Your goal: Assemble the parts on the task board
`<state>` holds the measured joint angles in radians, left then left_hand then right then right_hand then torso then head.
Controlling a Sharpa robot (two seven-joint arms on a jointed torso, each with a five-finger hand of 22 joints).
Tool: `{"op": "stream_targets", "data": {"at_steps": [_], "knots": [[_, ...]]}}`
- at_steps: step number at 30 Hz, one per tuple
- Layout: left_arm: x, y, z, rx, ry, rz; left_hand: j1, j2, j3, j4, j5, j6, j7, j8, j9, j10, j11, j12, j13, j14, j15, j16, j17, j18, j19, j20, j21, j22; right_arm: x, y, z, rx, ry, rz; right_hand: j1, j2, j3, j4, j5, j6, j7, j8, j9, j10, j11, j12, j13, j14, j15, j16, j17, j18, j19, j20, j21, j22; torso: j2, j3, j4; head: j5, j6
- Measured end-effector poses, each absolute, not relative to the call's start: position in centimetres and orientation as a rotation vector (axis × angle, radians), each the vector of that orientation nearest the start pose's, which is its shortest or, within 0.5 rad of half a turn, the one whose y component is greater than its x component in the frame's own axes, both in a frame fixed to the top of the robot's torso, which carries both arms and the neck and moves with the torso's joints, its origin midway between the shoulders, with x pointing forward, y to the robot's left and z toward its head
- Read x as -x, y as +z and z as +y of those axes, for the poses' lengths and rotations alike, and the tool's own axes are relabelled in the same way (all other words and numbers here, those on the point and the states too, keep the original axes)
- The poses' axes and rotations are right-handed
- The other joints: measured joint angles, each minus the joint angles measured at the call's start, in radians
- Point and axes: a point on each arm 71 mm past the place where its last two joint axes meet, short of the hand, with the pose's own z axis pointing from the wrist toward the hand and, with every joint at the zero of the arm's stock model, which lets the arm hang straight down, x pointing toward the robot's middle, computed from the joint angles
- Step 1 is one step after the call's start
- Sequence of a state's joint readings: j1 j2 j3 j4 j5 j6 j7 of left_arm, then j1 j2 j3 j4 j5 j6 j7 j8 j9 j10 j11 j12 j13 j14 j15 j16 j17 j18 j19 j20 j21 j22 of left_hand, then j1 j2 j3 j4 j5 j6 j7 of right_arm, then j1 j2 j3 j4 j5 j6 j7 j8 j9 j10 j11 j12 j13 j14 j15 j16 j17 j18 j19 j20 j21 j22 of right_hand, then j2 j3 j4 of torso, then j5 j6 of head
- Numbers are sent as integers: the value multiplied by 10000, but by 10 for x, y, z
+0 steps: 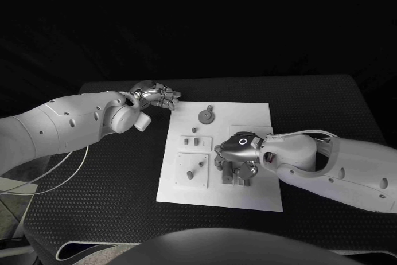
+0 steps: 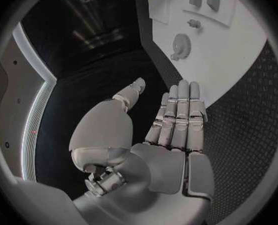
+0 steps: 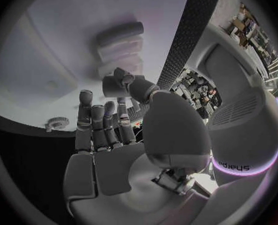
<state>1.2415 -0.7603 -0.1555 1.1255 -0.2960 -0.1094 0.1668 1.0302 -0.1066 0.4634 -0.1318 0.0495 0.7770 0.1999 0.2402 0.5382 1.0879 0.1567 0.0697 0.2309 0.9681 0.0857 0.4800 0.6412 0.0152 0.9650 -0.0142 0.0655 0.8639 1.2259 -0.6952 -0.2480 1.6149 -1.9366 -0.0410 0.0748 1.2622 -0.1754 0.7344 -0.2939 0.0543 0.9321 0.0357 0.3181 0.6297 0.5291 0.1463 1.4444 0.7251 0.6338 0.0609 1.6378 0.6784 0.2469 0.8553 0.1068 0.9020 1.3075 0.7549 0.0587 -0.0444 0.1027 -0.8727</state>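
White task board flat mid-tabletop, grey gear part lying near its far edge. Left hand off the board's far left corner, fingers straight, pressed side by side, holding nothing. Right hand over the board's near middle, fingers extended, holding a grey cylinder.

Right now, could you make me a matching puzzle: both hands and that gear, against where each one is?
1. left hand
2. right hand
3. gear

A. lying on the far part of the task board
B. over the black table, off the board's far corner
C. above the board's near half

Pairs: 1-B, 2-C, 3-A
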Motion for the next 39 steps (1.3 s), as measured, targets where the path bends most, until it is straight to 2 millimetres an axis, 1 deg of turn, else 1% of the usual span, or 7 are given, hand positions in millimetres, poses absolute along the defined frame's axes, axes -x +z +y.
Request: {"op": "stream_targets", "data": {"at_steps": [10,16,18,20,22,29,39], "knots": [[-540,-229,285,9285,-11138,17574,0,0,0,0,0,0,0,0,0,0,0,0,1,0,0,0,8,1,0,0,0,1,-407,-255,-99,10866,6914,17422,-39,-39,0,0,0,-51,80,-144,-46,-38,37,0,-17,-35,34,-28,-15,0,-36,36,0,0,1,1,1,-17,0],[-540,-229,285,9289,-11129,17575,0,0,0,0,0,0,0,0,0,0,0,0,-4,0,0,0,7,0,0,0,0,1,-408,-256,-99,10845,6917,17455,-37,-63,-1,0,0,-255,268,-420,-59,-73,72,0,-47,-69,68,-46,-30,-1,-36,36,-40,0,0,0,3,-36,0],[-540,-229,285,9288,-11132,17578,0,0,0,0,0,0,0,0,0,0,0,0,-8,0,0,0,8,0,0,0,0,1,-409,-257,-100,10835,6910,17471,-40,-172,17,17,0,-728,211,-636,-88,-112,111,-29,-66,-91,90,-46,-46,-3,-36,36,-40,-1,0,-1,3,-37,0],[-540,-229,285,9288,-11133,17579,0,0,0,0,0,0,0,0,0,0,0,0,-8,0,0,0,16,-1,0,0,0,1,-410,-257,-101,10796,6833,17502,-81,-212,27,29,0,-1368,254,-1061,-499,-127,126,-39,-78,-111,110,-57,-50,-6,-36,36,-40,-1,0,-4,4,-37,0],[-540,-229,285,9288,-11131,17579,0,0,0,0,0,0,0,0,0,0,0,0,-7,0,0,0,16,0,0,0,0,2,-413,-258,-104,10715,6666,17549,-101,-326,68,71,0,-1849,65,-1263,-568,-171,170,-39,-95,-142,142,-84,-66,-7,-36,35,-52,0,1,-4,4,-36,0],[-540,-229,285,9288,-11130,17583,0,0,0,0,0,-6,-6,0,0,0,0,0,-7,0,0,0,16,0,0,0,0,2,-414,-258,-106,10592,6483,17585,-228,-464,180,98,0,-2402,-87,-1443,-737,-216,215,-39,-120,-179,178,-84,-78,-10,-36,36,-77,-1,1,-11,5,-43,0],[-540,-229,286,9290,-11121,17582,0,0,0,0,0,-27,-27,0,0,0,0,0,-6,0,0,0,25,0,0,0,0,2,-412,-256,-117,10247,6442,17659,-301,-537,206,124,0,-2531,-28,-1443,-763,-215,214,-39,-134,-178,178,-84,-89,-11,-14,14,-77,-1,0,-14,9,-69,0]]}}
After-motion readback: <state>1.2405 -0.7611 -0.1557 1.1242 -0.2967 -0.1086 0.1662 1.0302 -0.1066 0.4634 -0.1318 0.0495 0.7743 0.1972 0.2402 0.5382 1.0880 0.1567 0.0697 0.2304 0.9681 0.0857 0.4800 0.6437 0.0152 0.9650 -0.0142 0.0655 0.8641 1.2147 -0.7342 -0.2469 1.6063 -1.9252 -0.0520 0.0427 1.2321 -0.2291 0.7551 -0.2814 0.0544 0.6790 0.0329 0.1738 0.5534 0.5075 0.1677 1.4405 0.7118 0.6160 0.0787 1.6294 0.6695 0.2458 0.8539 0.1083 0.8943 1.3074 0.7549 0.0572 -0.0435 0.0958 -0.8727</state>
